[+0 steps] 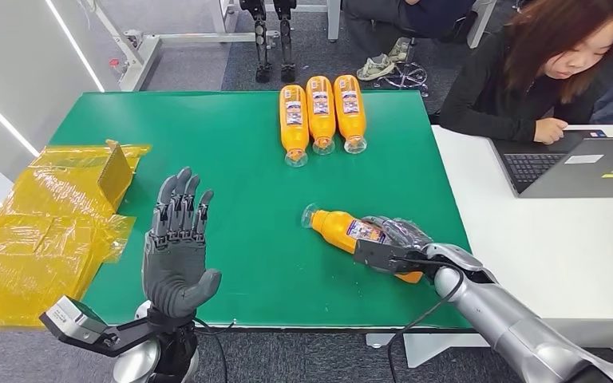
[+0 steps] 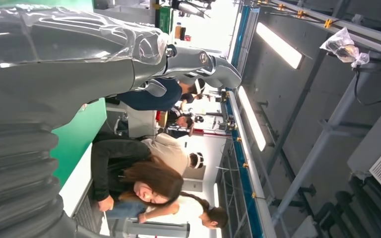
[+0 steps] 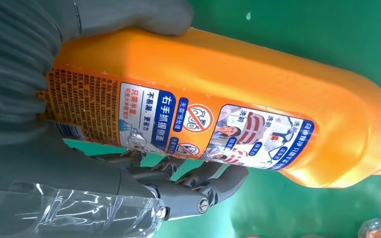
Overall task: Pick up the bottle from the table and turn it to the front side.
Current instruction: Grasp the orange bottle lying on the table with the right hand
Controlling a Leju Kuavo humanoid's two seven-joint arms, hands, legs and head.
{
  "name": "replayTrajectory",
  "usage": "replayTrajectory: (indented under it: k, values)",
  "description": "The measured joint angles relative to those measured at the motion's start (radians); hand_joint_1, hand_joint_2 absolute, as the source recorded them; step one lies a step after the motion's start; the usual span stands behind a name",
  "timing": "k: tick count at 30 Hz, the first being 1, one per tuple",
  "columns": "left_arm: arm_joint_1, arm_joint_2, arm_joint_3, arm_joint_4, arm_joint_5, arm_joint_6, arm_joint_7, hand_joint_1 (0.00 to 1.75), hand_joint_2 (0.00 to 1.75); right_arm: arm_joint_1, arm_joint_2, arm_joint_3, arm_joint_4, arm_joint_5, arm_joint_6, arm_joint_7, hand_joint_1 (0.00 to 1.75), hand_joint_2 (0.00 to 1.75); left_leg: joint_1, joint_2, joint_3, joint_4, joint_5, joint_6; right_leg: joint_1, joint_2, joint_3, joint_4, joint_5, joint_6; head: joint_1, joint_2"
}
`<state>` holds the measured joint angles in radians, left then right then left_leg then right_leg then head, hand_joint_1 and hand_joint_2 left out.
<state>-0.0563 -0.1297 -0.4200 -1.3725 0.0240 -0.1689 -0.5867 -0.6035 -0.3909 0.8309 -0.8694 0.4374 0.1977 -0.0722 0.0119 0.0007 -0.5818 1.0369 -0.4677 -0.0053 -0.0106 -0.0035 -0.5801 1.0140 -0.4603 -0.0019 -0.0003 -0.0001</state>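
An orange bottle (image 1: 342,229) with a clear cap lies on its side on the green table (image 1: 239,159), cap toward the left. My right hand (image 1: 393,247) grips its lower body; in the right wrist view the thumb (image 3: 129,15) lies over one side of the bottle (image 3: 238,99) and the dark fingers (image 3: 193,183) curl under it, the label with blue panels facing the camera. My left hand (image 1: 177,247) is raised at the table's front left, upright with fingers apart and nothing in it; in the left wrist view my left hand (image 2: 79,49) stands against the room.
Three more orange bottles (image 1: 321,116) lie side by side at the table's far middle. Yellow plastic wrapping (image 1: 48,231) and a cardboard piece cover the left edge. A person (image 1: 543,72) sits at a white table on the right with a laptop (image 1: 583,163).
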Motion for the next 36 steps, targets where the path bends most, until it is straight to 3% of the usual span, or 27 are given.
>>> replayTrajectory:
  k: [16,21,26,30,36]
  values:
    - [0.002,0.000,0.000,0.000,-0.007,0.002,0.004,0.00,1.75,0.033,-0.001,-0.103,-0.090,0.119,0.007,0.008,1.75,1.75,0.000,-0.001,-0.002,0.000,0.000,0.000,0.000,-0.001,-0.001,0.000,0.000,0.000,0.000,0.000]
    - [0.010,0.000,0.001,0.000,-0.022,0.002,0.005,0.00,1.75,0.048,-0.065,-0.153,-0.203,0.113,-0.015,-0.001,1.75,1.75,-0.002,-0.001,-0.007,0.000,0.001,0.002,-0.002,-0.002,-0.006,0.000,0.001,0.001,0.000,0.000]
    - [0.018,0.000,0.008,0.000,-0.035,0.000,-0.009,0.00,1.75,0.082,-0.133,-0.221,-0.350,0.157,-0.093,0.003,1.75,1.75,-0.001,-0.002,-0.008,0.000,0.000,0.002,-0.002,-0.002,-0.007,0.000,0.000,0.001,0.000,0.000]
    - [0.017,-0.001,0.009,0.000,-0.042,0.001,-0.010,0.00,1.75,0.167,-0.124,-0.265,-0.465,0.285,-0.182,0.025,1.75,1.75,-0.001,-0.002,-0.009,0.000,-0.001,0.001,-0.002,-0.002,-0.008,0.000,-0.001,0.001,0.000,0.000]
    - [0.012,-0.006,0.010,0.000,-0.042,0.001,-0.010,0.00,1.75,0.264,-0.097,-0.318,-0.587,0.359,-0.233,0.011,1.75,1.75,-0.001,-0.002,-0.009,-0.002,-0.001,0.001,-0.001,-0.002,-0.009,0.001,-0.002,0.001,0.000,0.000]
